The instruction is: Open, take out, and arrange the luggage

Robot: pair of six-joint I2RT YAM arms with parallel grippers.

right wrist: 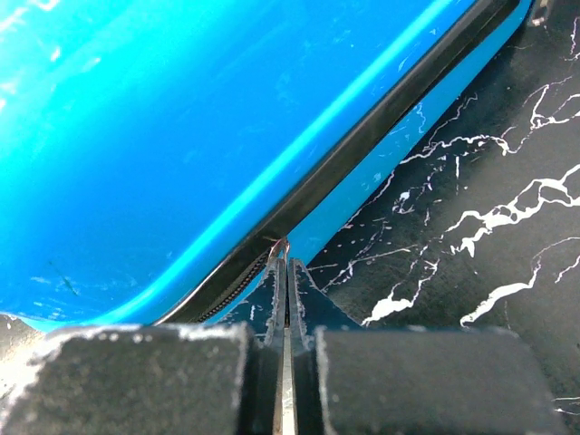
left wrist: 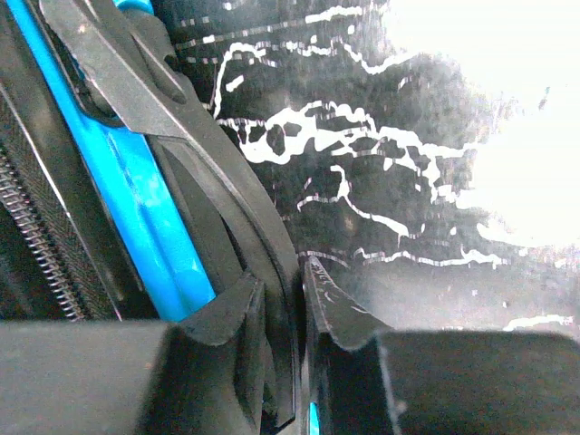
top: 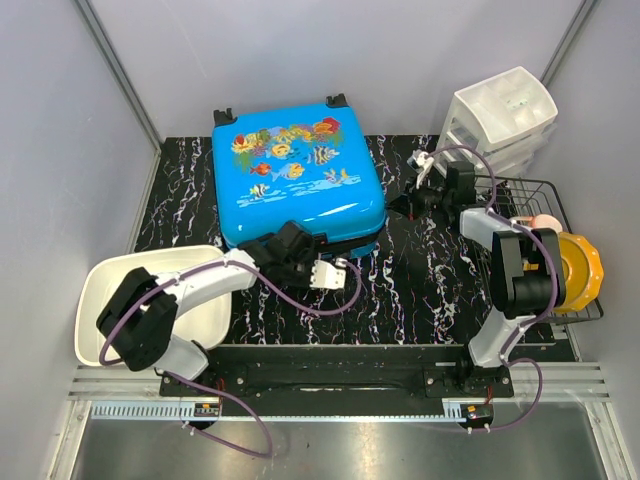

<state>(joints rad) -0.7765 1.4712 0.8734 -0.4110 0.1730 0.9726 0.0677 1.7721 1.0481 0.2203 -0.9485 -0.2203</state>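
Observation:
The luggage (top: 290, 170) is a bright-blue fish-print suitcase lying flat and closed mid-table, wheels at the far edge. My left gripper (top: 298, 243) is at its near edge. In the left wrist view the gripper (left wrist: 288, 294) is shut on the suitcase's black handle (left wrist: 231, 204), next to the blue shell (left wrist: 136, 208). My right gripper (top: 398, 207) is at the suitcase's right side. In the right wrist view it (right wrist: 283, 263) is shut on the small metal zipper pull (right wrist: 279, 243), at the black zipper band (right wrist: 362, 136) under the blue lid (right wrist: 181, 109).
A white plastic tub (top: 100, 290) sits at the near left beside the left arm. A white drawer unit (top: 500, 115) stands at the back right. A black wire basket (top: 545, 190) with a yellow item (top: 582, 268) and a pink item (top: 546, 221) is on the right.

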